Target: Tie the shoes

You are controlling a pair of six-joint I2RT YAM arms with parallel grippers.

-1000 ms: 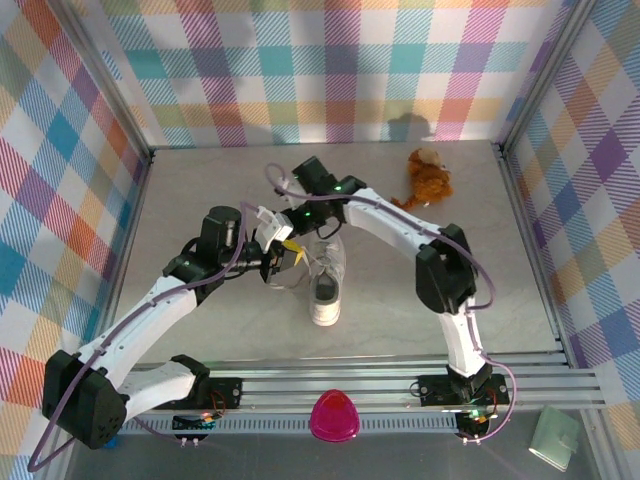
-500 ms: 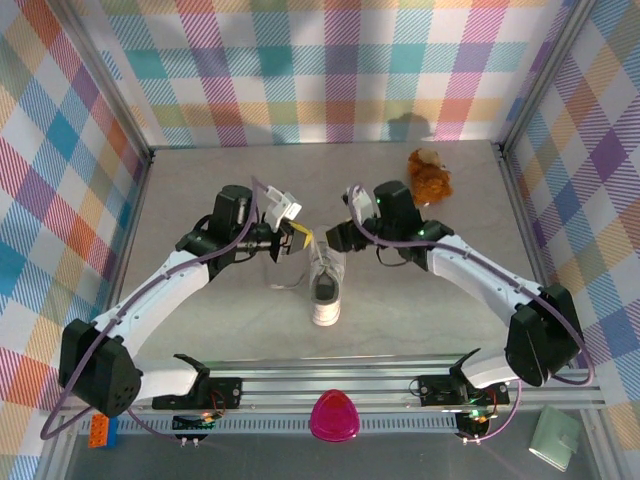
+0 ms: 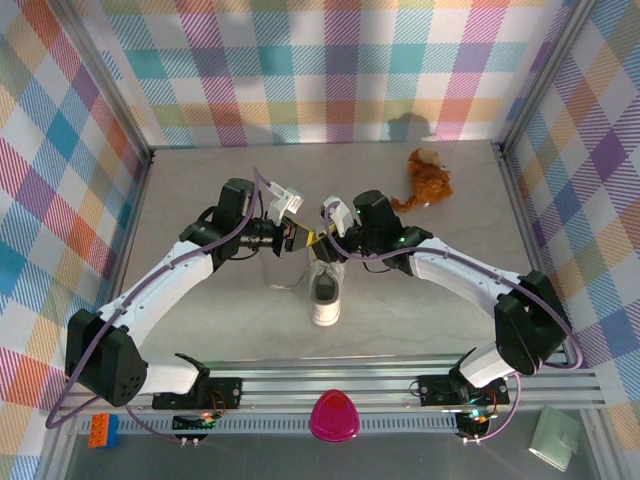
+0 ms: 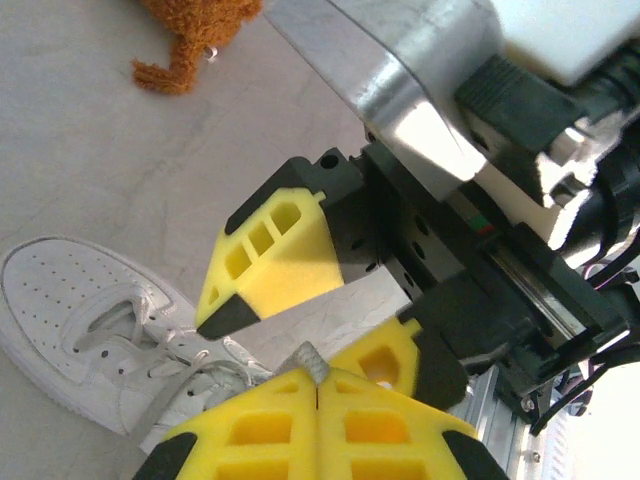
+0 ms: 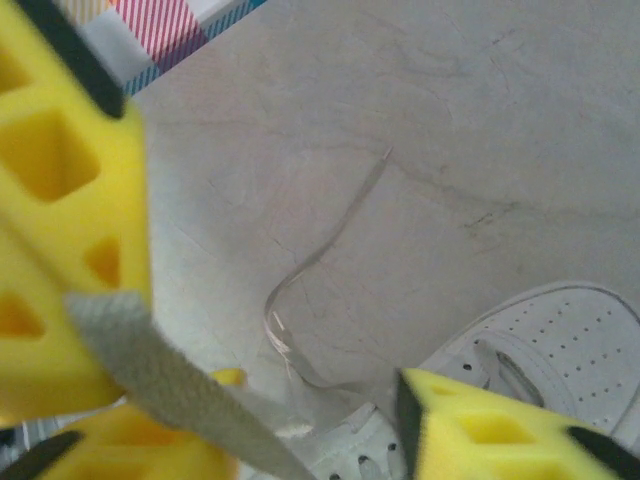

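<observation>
The white sneaker (image 3: 325,292) lies mid-table, toe toward the back wall; it also appears at the lower left (image 4: 85,315) in the left wrist view. My left gripper (image 3: 302,238) hovers just behind the shoe's opening. Its yellow fingers (image 4: 250,425) are pressed together on a lace, whose grey tip (image 4: 310,360) pokes out. My right gripper (image 3: 321,243) faces it almost tip to tip, jaws apart. The held lace (image 5: 150,375) runs between the right gripper's fingers (image 5: 480,430). The other lace (image 5: 325,235) curls loose on the table (image 3: 285,285).
A brown-and-white plush toy (image 3: 428,177) lies at the back right (image 4: 195,30). Plaid walls close in the table on three sides. An aluminium rail (image 3: 380,385) and a pink dome (image 3: 332,417) sit at the near edge.
The right arm swung from the shoe's far left side to its right, then brought its open gripper in toward the left one. The left gripper rose slightly, still holding the lace.
</observation>
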